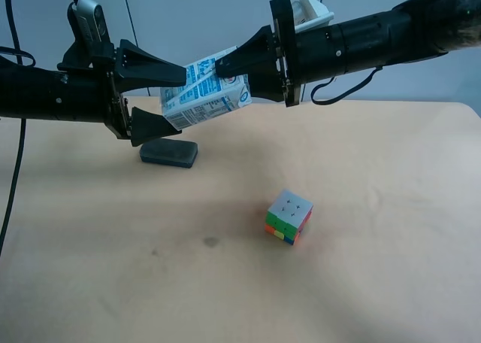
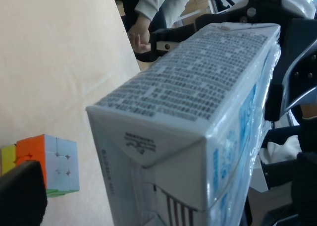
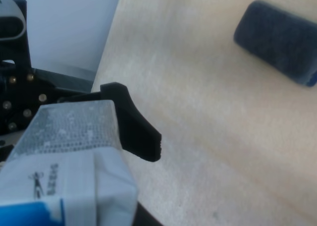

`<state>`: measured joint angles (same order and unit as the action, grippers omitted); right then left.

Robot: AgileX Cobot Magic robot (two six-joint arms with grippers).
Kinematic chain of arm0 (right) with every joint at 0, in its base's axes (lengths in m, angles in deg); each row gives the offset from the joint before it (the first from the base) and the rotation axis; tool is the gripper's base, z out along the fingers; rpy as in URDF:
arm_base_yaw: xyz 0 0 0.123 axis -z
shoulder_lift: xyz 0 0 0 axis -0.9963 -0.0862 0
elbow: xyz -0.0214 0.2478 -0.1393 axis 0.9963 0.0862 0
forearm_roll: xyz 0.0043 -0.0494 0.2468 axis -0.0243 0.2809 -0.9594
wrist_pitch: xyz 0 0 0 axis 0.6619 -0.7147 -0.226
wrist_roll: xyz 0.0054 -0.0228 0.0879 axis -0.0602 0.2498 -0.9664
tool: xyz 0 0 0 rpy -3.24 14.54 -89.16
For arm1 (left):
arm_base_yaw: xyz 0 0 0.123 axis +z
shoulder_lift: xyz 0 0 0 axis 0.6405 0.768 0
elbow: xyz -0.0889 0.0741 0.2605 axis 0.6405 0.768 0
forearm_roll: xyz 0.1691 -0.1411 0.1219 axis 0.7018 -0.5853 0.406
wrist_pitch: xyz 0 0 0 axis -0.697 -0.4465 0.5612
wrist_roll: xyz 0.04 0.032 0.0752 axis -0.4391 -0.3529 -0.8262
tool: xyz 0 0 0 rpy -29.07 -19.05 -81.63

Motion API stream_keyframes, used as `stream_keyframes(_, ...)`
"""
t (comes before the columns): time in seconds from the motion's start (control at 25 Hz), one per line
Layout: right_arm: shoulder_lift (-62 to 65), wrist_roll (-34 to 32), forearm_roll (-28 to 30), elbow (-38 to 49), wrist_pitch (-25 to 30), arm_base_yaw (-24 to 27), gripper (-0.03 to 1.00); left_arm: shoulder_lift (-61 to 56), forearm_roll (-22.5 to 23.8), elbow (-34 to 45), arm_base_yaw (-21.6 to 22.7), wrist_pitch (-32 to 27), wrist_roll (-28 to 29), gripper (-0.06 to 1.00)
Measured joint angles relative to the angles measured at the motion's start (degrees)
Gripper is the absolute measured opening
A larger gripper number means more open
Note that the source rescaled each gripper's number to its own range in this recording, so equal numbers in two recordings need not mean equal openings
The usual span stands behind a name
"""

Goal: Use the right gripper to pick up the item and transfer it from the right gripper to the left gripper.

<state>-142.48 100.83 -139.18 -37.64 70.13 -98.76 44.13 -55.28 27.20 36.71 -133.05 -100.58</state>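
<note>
Hand-over step: right gripper (image 1: 229, 76) squeezes the drink carton (image 1: 207, 95), upper middle; left gripper (image 1: 182, 104) sits wide open around it and should shut next

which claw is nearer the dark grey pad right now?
Left. The left claw straddles the carton at its base, well above the pad; the right claw grips the carton's other end, farther from the pad.

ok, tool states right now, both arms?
Right tool: closed on the carton.
Left tool: open, straddling the carton's other end.
</note>
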Motion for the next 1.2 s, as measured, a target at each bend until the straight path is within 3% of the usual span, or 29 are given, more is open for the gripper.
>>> stream_keyframes(0.08,0.00,0.18,0.00,0.00,0.00,0.00,0.00,0.00,-0.07,0.00,0.00,0.00,0.31,0.99)
stream_keyframes(0.28,0.00,0.36,0.00,0.00,0.00,0.00,0.00,0.00,-0.87,0.00,0.00,0.00,1.19,0.76)
stream_keyframes(0.52,0.00,0.85,-0.41,0.00,0.00,0.00,0.00,0.00,-1.40,0.00,0.00,0.00,2.18,0.65)
stream_keyframes(0.76,0.00,1.37,-1.11,0.00,0.10,0.00,0.00,-0.90,-2.54,0.00,-0.54,0.20,2.88,0.32)
stream_keyframes(1.2,0.00,2.53,-1.96,0.00,0.04,0.00,0.00,-0.90,-3.00,0.00,-0.54,0.31,4.98,0.17)
